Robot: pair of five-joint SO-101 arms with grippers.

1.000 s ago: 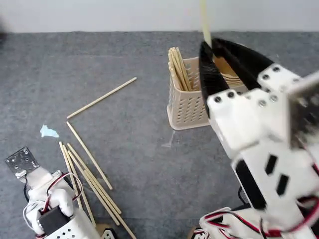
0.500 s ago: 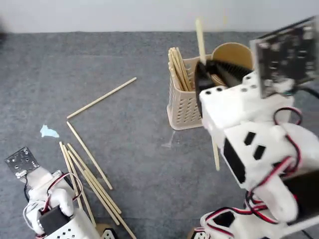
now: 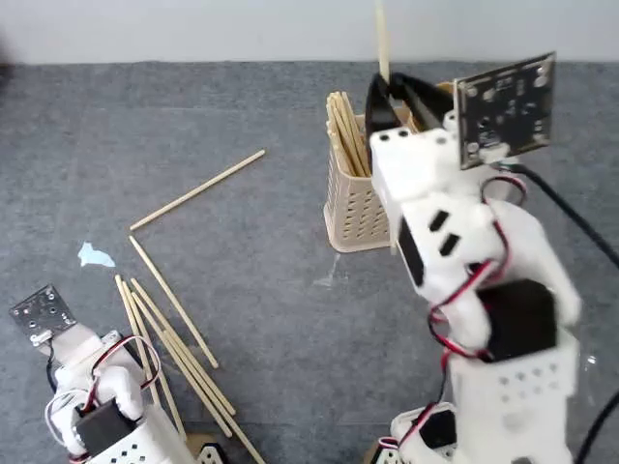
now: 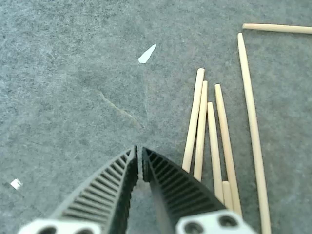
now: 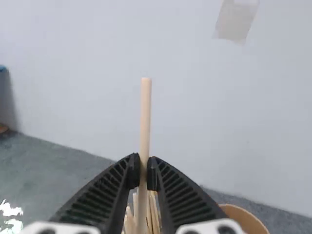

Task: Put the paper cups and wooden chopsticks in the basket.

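Note:
My right gripper point(image 3: 385, 85) hangs over the beige basket point(image 3: 355, 208) at the back, shut on a wooden chopstick point(image 5: 144, 131) that stands nearly upright. Several chopsticks point(image 3: 345, 130) lean inside the basket beside a paper cup point(image 3: 437, 106). More loose chopsticks point(image 3: 174, 353) lie on the grey mat at front left, and two others point(image 3: 196, 189) spread out farther back. My left gripper point(image 4: 139, 158) rests low at the front left, shut with nothing in it, beside that cluster of chopsticks point(image 4: 209, 141).
A small pale blue scrap point(image 3: 94, 255) lies on the mat left of the loose sticks. A white wall point(image 3: 193, 29) runs along the back. The mat between basket and chopsticks is bare grey carpet point(image 3: 280, 290).
The right arm has swung back and upright, lowering the chopstick toward the basket. The left arm has not moved.

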